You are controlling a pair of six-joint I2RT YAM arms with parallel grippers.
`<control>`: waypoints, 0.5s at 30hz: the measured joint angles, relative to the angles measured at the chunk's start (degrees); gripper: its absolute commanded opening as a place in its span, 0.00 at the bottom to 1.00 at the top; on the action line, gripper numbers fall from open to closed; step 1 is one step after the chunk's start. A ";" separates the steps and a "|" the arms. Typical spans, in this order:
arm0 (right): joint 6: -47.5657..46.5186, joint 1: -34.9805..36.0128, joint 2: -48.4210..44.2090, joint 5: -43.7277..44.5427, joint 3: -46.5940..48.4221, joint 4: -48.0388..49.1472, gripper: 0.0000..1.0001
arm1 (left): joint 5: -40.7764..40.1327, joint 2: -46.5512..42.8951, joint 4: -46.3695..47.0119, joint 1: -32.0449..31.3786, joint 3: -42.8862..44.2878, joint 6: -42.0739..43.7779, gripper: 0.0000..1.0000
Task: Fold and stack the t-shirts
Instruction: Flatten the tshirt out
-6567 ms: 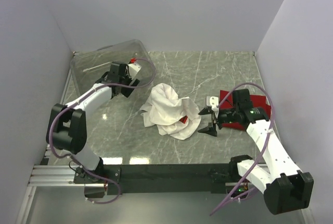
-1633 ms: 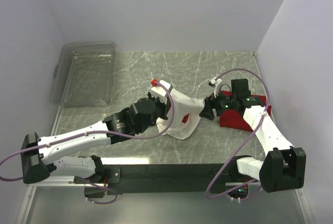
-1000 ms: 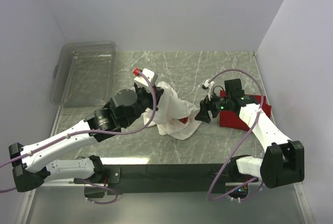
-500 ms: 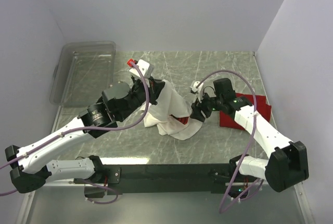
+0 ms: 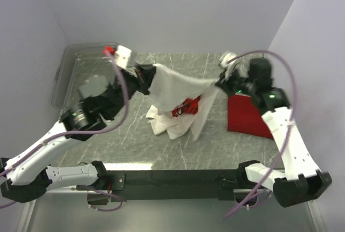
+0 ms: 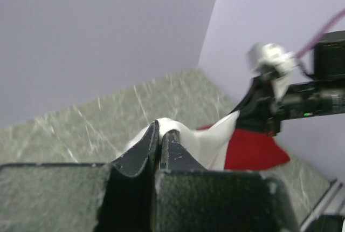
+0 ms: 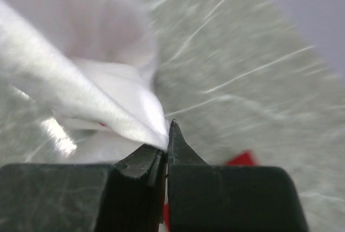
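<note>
Stretching between two robot arms, the white t-shirt hangs in the air over the middle of a grey marbled table. Its top edge runs like a slack line from one arm to the other. Part of a red print shows on the cloth below that edge. The lower folds sag in a bunch toward the tabletop (from above I cannot tell whether they rest on it).

The left gripper is raised at the shirt's left end, well above the table. Seen from its own wrist camera, its two dark fingers are pressed tight together with a fold of white cloth pinched between them. The right gripper is raised at the shirt's right end. Its wrist camera shows the fingertips clamped on a pointed corner of the same white cloth, which fans out and away from them.

The red t-shirt lies flat on the table at the right side, under the right arm and just beside the hanging white one. A clear plastic bin sits at the far left corner of the table, partly hidden behind the left arm.
</note>
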 measured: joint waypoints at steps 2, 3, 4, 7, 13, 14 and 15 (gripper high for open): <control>0.37 -2.19 -1.31 0.28 9.27 -1.18 0.00 | -0.87 -0.74 0.33 0.00 3.69 1.38 0.01; 0.52 -2.82 -1.75 0.39 12.79 -0.94 0.00 | -1.25 -1.49 0.79 0.00 4.85 1.84 0.01; 0.90 -3.26 -2.27 0.48 17.16 -1.22 0.00 | -1.38 -2.47 1.22 0.00 5.99 2.34 0.01; 2.67 -3.54 -2.99 0.59 28.33 -1.27 0.00 | -1.36 -5.42 3.04 -0.02 8.50 3.26 0.01; 6.49 -3.28 -2.80 -0.50 42.91 -1.79 0.00 | 1.62 -8.83 5.60 -0.52 11.47 4.42 0.01; 6.97 -3.30 -2.73 -0.63 44.89 -2.25 0.00 | 2.14 -8.96 5.57 -0.57 11.52 4.48 0.01; 7.39 -3.30 -2.64 -0.74 46.58 -2.54 0.00 | 2.69 -9.03 5.64 -0.57 11.52 4.55 0.01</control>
